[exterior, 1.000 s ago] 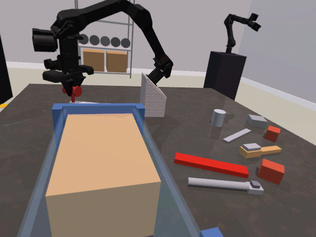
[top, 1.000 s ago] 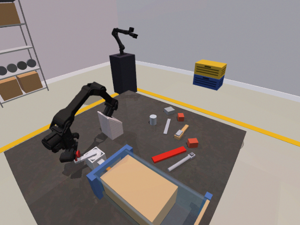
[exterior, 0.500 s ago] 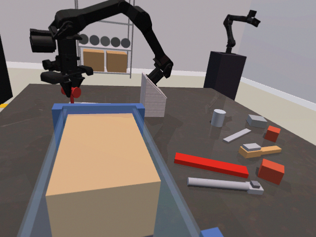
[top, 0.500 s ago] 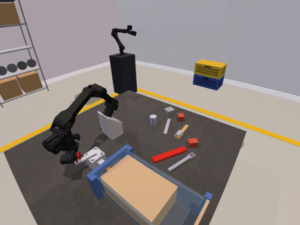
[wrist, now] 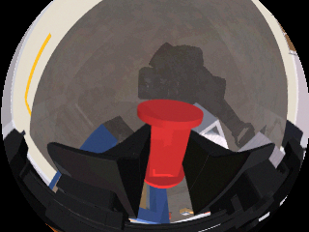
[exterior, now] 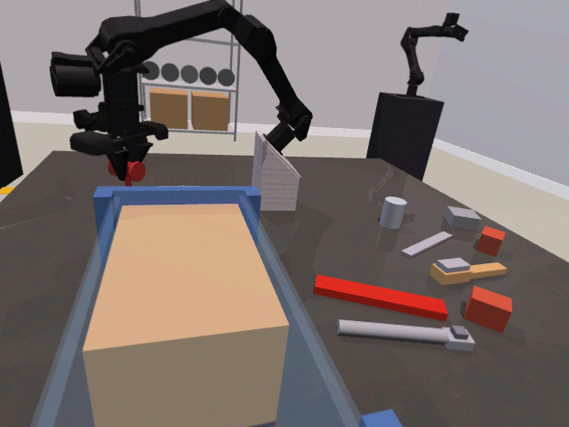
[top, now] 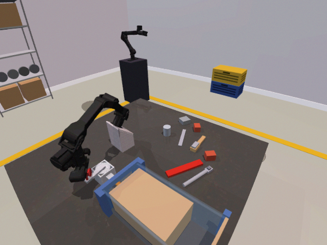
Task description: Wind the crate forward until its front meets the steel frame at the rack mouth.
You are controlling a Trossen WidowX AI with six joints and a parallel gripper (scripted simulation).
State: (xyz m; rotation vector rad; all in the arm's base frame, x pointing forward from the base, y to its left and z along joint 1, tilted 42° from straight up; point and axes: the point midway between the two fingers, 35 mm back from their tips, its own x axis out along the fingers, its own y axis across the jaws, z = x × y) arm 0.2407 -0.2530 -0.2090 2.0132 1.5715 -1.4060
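Observation:
My gripper [top: 84,174] [exterior: 124,169] [wrist: 163,128] is shut on the red knob [top: 89,172] [exterior: 135,171] [wrist: 166,145] of the winch handle. The knob stands upright at the left of the white winch [top: 104,170], which sits just in front of the cubby's mouth. The tan crate [top: 150,202] [exterior: 183,261] sits flat inside the clear-panelled cubby [top: 184,191] [exterior: 296,298]. Its winch-side end lies close behind the blue frame [top: 101,196] [exterior: 177,195]. An orange strap [top: 118,182] shows between the crate and the frame. In the exterior view the frame hides the winch.
A white wedge block [top: 120,137] [exterior: 276,183] stands at the arm's base. To the right lie a grey cylinder [top: 166,130] [exterior: 394,212], a red bar [top: 184,168] [exterior: 379,296], a grey rod tool [top: 197,176] [exterior: 404,332], a wooden tool [top: 197,144] and red blocks [top: 209,155] [top: 196,127].

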